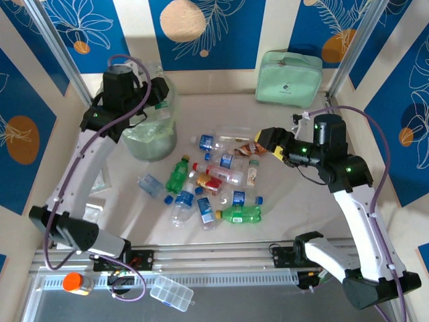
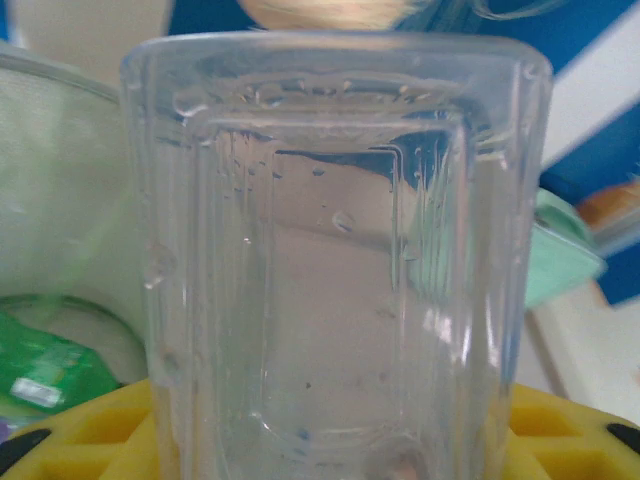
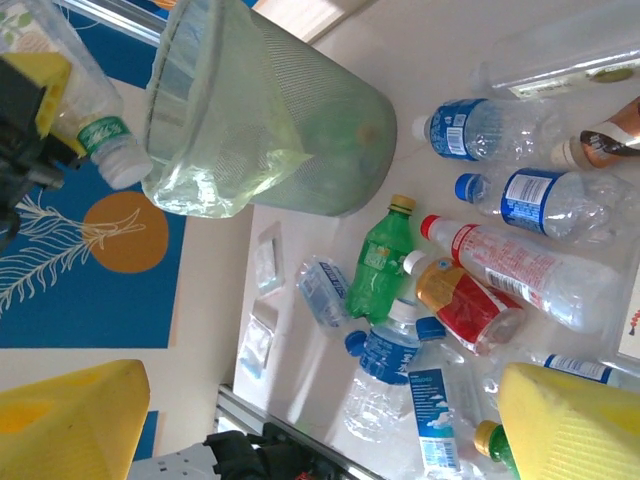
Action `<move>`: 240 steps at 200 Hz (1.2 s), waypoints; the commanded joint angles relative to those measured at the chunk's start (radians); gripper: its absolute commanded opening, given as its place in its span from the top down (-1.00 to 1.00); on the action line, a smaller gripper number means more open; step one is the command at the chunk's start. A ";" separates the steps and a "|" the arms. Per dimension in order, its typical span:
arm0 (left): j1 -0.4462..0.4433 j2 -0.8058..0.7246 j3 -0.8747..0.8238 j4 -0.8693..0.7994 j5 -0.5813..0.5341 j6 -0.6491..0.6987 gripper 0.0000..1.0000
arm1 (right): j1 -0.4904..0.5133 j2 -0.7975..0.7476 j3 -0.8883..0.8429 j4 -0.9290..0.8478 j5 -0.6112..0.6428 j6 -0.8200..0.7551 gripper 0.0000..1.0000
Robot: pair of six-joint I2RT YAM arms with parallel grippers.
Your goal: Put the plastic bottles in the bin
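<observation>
my left jaws grip a clear bottle by the bin; i should centre over the rim, then release. right jaws open.

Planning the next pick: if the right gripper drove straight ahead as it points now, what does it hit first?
Probably the short red-labelled bottle beside the green bottle. The open right gripper aims into that pile, though depth is unclear.
</observation>
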 commanded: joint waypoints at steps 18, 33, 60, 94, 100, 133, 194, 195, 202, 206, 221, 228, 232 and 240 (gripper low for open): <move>0.076 0.106 0.106 -0.040 -0.116 -0.045 0.87 | -0.004 -0.033 0.026 -0.072 0.010 -0.037 -0.80; 0.119 0.131 0.119 -0.033 -0.127 -0.074 0.85 | -0.004 -0.038 0.026 -0.086 0.014 -0.041 -0.80; 0.177 0.191 0.132 -0.036 -0.098 -0.133 0.84 | -0.005 -0.042 0.019 -0.104 0.022 -0.043 -0.80; 0.190 0.230 0.075 -0.063 -0.113 -0.277 0.90 | -0.006 -0.037 0.019 -0.123 0.048 -0.049 -0.80; 0.190 0.229 0.051 -0.061 -0.114 -0.323 0.91 | -0.004 -0.034 0.017 -0.127 0.053 -0.049 -0.80; 0.188 0.219 -0.061 -0.043 -0.156 -0.530 1.00 | -0.007 -0.025 0.006 -0.131 0.070 -0.046 -0.79; 0.179 0.403 0.043 -0.212 -0.195 -0.822 0.88 | -0.009 -0.021 -0.004 -0.132 0.088 -0.049 -0.77; 0.179 0.405 0.041 -0.207 -0.192 -0.825 0.87 | -0.009 -0.021 -0.004 -0.132 0.088 -0.049 -0.77; 0.179 0.412 0.020 -0.170 -0.184 -0.842 0.79 | -0.009 -0.019 -0.004 -0.130 0.088 -0.052 -0.77; 0.179 0.417 0.010 -0.151 -0.181 -0.849 0.76 | -0.009 -0.019 -0.006 -0.131 0.088 -0.052 -0.77; 0.179 0.435 -0.004 -0.119 -0.177 -0.872 0.59 | -0.011 -0.018 -0.006 -0.133 0.090 -0.056 -0.77; 0.179 0.447 -0.003 -0.111 -0.171 -0.873 0.49 | -0.011 -0.018 -0.006 -0.134 0.089 -0.058 -0.77; 0.179 0.452 -0.001 -0.111 -0.168 -0.873 0.42 | -0.010 -0.019 -0.007 -0.135 0.091 -0.059 -0.77; 0.179 0.460 0.000 -0.108 -0.158 -0.875 0.29 | -0.012 -0.018 -0.007 -0.138 0.094 -0.060 -0.77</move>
